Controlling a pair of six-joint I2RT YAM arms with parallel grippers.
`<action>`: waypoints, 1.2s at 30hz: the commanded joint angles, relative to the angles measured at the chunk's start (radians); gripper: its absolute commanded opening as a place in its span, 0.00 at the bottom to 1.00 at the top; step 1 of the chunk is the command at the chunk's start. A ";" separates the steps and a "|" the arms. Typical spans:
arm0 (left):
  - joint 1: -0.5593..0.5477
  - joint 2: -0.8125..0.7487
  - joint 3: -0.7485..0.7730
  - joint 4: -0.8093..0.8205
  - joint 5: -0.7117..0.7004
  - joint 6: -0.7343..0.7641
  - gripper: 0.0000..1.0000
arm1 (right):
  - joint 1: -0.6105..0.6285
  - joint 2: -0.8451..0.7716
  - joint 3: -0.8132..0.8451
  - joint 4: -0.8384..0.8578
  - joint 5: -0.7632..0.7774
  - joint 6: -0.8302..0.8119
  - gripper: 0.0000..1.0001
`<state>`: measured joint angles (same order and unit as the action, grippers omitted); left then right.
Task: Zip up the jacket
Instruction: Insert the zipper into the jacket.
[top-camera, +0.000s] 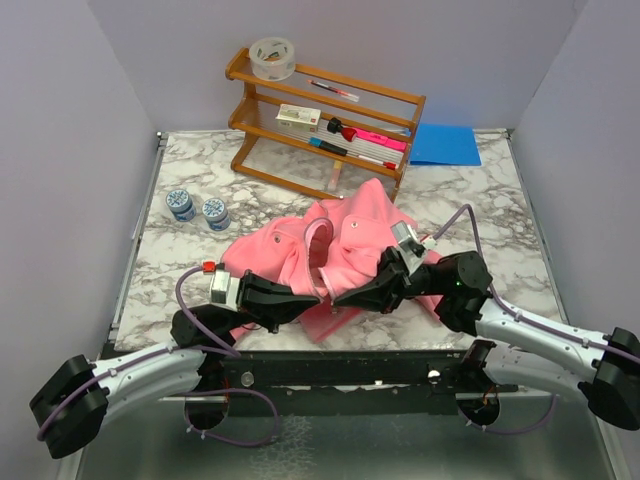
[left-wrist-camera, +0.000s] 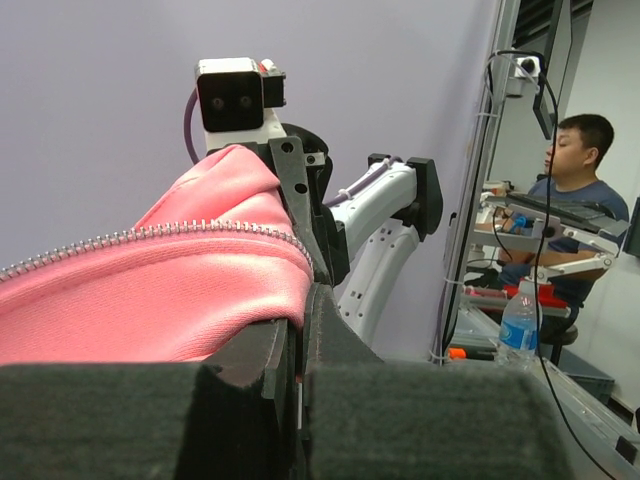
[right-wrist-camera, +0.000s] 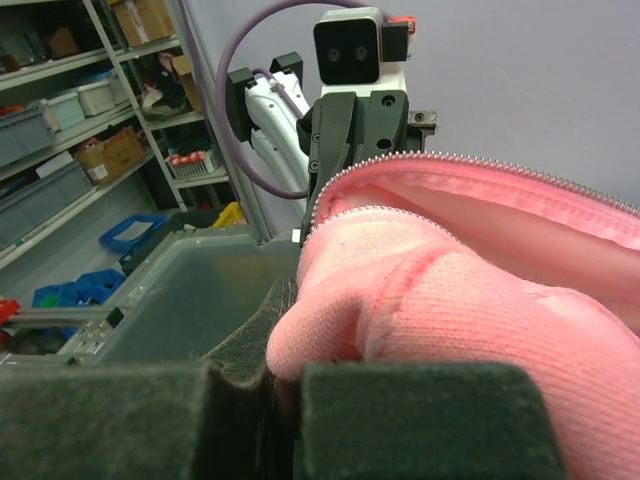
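The pink jacket (top-camera: 360, 225) lies crumpled in the middle of the marble table, its near hem lifted between the two arms. My left gripper (top-camera: 312, 303) is shut on the jacket's edge from the left. My right gripper (top-camera: 343, 298) is shut on it from the right, and the two tips nearly meet. In the left wrist view the jacket (left-wrist-camera: 150, 290) bulges over my shut left gripper (left-wrist-camera: 300, 330), with a row of zipper teeth (left-wrist-camera: 150, 232) along its top. In the right wrist view pink fleece (right-wrist-camera: 450, 290) spills out of my shut right gripper (right-wrist-camera: 285, 350), and zipper teeth (right-wrist-camera: 500, 165) line the open front.
A wooden rack (top-camera: 330, 120) with pens and a tape roll (top-camera: 272, 58) stands at the back. Two small jars (top-camera: 181, 204) sit at the left, and a blue folder (top-camera: 445, 143) lies at the back right. The table's front edge is just below the grippers.
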<state>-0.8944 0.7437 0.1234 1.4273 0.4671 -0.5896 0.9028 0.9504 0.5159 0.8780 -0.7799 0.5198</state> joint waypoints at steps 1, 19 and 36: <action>-0.002 0.012 0.040 0.046 0.033 0.019 0.00 | -0.001 0.017 0.048 0.076 -0.047 0.008 0.00; -0.003 0.023 0.044 0.045 0.039 0.022 0.00 | -0.001 0.017 0.037 0.113 -0.014 0.010 0.00; -0.002 0.019 0.048 0.041 0.060 0.022 0.00 | -0.001 0.028 0.045 0.119 0.013 0.003 0.00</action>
<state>-0.8944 0.7734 0.1406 1.4265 0.4877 -0.5793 0.9016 0.9855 0.5320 0.9348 -0.7883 0.5335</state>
